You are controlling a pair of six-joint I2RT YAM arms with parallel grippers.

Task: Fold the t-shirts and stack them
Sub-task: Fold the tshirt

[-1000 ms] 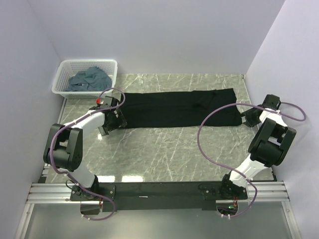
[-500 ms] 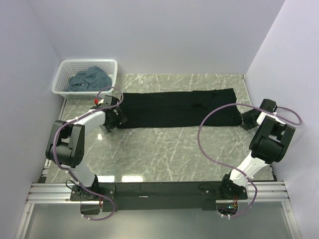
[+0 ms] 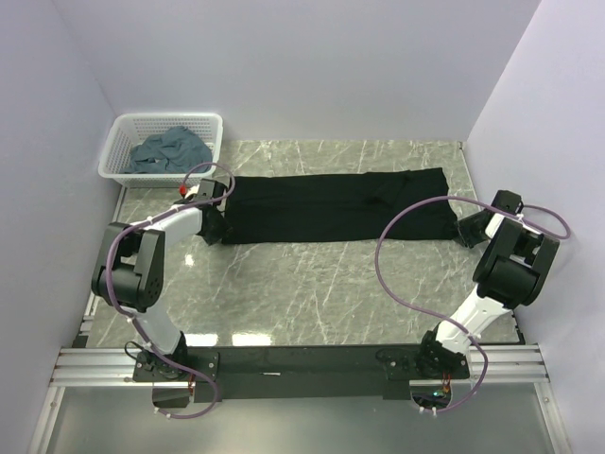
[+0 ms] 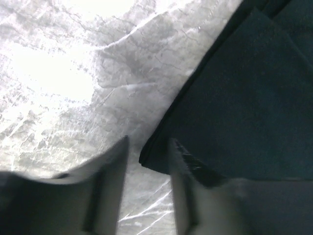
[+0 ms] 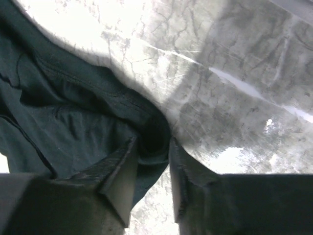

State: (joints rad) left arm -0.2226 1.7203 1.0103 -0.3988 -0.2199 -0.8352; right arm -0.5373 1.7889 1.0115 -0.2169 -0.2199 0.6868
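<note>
A black t-shirt [image 3: 336, 206] lies folded into a long strip across the table. My left gripper [image 3: 210, 229] is at its near left corner. In the left wrist view that corner [image 4: 152, 157] sits between the fingertips of the left gripper [image 4: 148, 142], which is open, with a gap to the left finger [image 4: 111, 181]. My right gripper [image 3: 466, 227] is at the strip's right end. In the right wrist view the right gripper [image 5: 152, 142] is closing on a bunched fold of the black t-shirt [image 5: 88, 112]. Slate blue-grey t-shirts [image 3: 170, 151] lie crumpled in the basket.
A white lattice basket [image 3: 170, 117] stands at the back left corner against the wall. Walls close in the table on the left, back and right. Purple cables loop from both arms above the marble tabletop [image 3: 312, 284].
My left gripper has slid up to the shirt's near left corner and its jaws have narrowed around it. My right gripper has edged in on the shirt's right end.
</note>
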